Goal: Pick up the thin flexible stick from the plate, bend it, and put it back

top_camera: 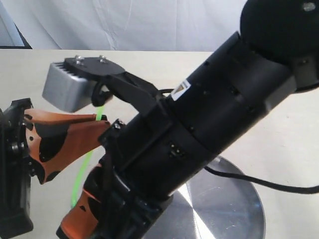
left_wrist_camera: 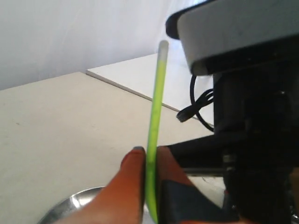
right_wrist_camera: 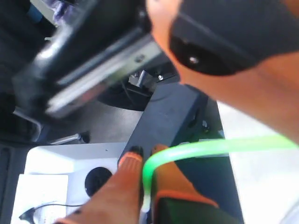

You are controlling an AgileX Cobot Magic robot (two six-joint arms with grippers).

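Thin flexible stick [right_wrist_camera: 210, 147] hangs bowed above the plate [top_camera: 234, 199], well short of the tabletop's far edge. The left gripper [left_wrist_camera: 148, 155] and right gripper [right_wrist_camera: 146, 156] are each clamped on it. It looks light, springy and slippery, so take it near the ends.

Beige matte table [top_camera: 294, 144], evenly lit. White creased fabric backdrop [top_camera: 149, 25] stands behind its far edge. A flat white board [left_wrist_camera: 135, 77] lies at the table's right side.
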